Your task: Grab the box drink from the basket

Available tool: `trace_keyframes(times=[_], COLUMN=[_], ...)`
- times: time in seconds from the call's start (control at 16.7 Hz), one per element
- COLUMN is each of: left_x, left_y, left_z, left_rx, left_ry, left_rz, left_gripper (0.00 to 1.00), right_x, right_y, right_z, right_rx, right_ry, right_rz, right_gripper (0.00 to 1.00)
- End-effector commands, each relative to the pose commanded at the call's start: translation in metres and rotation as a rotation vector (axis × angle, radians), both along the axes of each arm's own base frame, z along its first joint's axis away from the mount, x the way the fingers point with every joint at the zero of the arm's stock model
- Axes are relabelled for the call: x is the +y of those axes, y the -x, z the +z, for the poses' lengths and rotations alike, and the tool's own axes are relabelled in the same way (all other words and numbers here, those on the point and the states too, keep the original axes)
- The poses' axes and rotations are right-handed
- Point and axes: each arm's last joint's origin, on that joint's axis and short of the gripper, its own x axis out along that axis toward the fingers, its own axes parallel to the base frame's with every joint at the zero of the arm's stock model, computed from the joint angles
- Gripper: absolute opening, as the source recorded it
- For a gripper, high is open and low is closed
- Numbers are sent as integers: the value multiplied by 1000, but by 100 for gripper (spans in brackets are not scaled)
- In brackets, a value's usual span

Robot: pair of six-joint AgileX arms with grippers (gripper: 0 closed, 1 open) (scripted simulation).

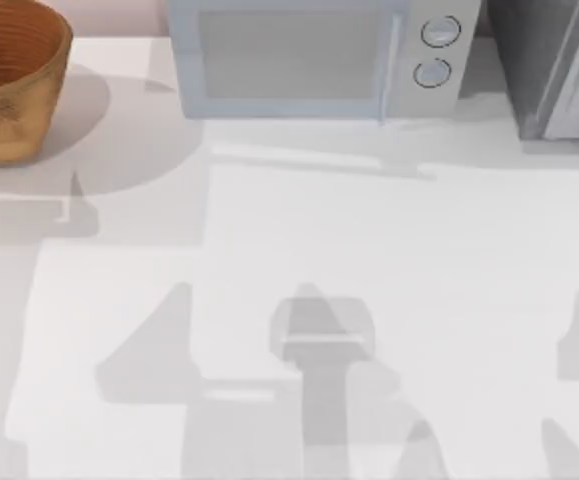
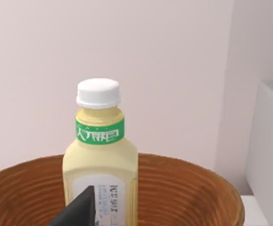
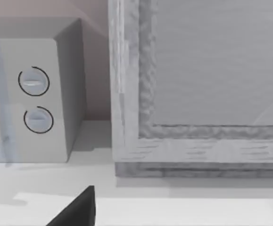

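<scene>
**One bottle-shaped drink upright in one woven basket**

One round, ribbed brown basket (image 1: 14,85) sits at the table's (image 1: 369,300) far left corner. In the left wrist view one pale yellow drink (image 2: 101,160), bottle-shaped with a white cap, stands upright inside. One smooth boxy microwave (image 1: 319,55) with two dials stands well right of it. The tabletop in front lies open. Whether either gripper's jaws are clenched I cannot tell.
</scene>
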Motion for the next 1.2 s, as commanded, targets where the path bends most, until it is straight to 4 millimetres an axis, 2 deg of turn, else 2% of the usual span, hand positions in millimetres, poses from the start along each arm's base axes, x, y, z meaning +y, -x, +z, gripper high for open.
trace_keyframes(times=[0.12, 0.24, 0.42, 0.6, 0.78, 0.9, 1.14, 1.2], left_x=[9, 20, 35, 48, 56, 59, 59, 57], left_y=[-36, -70, -114, -145, -162, -166, -167, -166], left_z=[-3, -15, -44, -79, -106, -115, -116, -109], left_rx=[-6, -9, -8, -1, 5, 7, 7, -14], left_ry=[0, 0, -2, -3, -3, -3, -3, -14], left_rz=[1, 2, 1, -1, -2, -2, -2, -3], left_gripper=[100, 100, 100, 100, 100, 100, 100, 100], right_x=[0, 0, 0, 0, 0, 0, 0, 0], right_y=[0, 0, 0, 0, 0, 0, 0, 0], right_z=[0, 0, 0, 0, 0, 0, 0, 0], right_rx=[0, 0, 0, 0, 0, 0, 0, 0], right_ry=[0, 0, 0, 0, 0, 0, 0, 0], right_rz=[0, 0, 0, 0, 0, 0, 0, 0], right_gripper=[100, 100, 100, 100, 100, 100, 100, 100])
